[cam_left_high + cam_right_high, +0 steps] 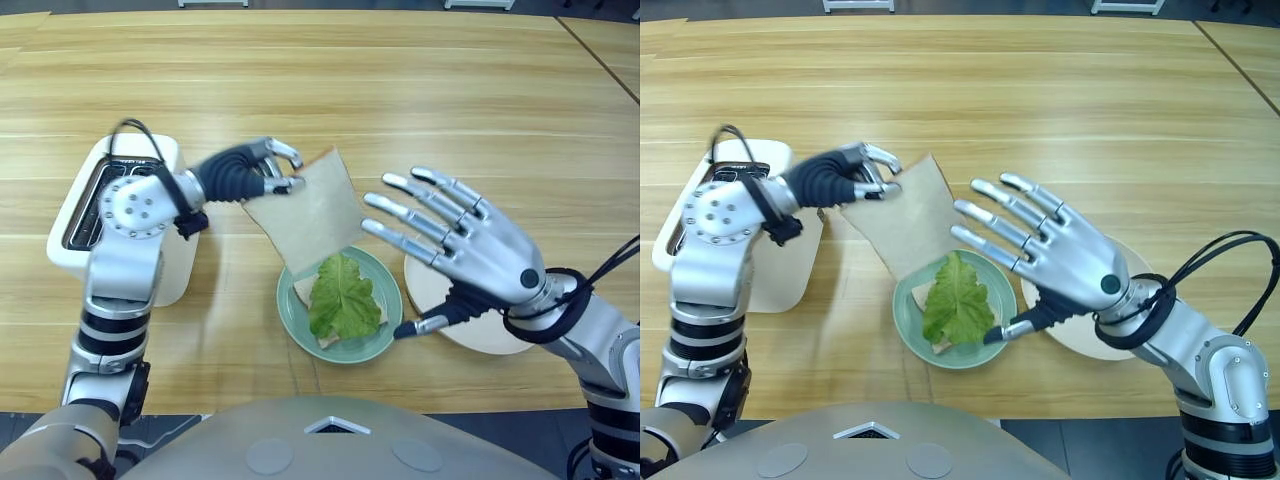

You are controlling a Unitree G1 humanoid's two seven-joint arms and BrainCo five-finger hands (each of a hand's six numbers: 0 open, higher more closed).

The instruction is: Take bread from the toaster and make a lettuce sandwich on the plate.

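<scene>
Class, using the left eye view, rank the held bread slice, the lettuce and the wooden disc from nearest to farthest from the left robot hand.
1. Bread slice: gripped by the left robot hand, hanging to its right.
2. Lettuce: on the plate, below the slice.
3. Wooden disc: far right, under the right robot hand.

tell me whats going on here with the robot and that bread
The robot is putting together a lettuce sandwich. Its left hand pinches a slice of bread by one edge and holds it tilted over the green plate, where a lettuce leaf lies on a bottom slice. The right hand is open, fingers spread, above the plate's right side. The toaster stands at the far left.
</scene>
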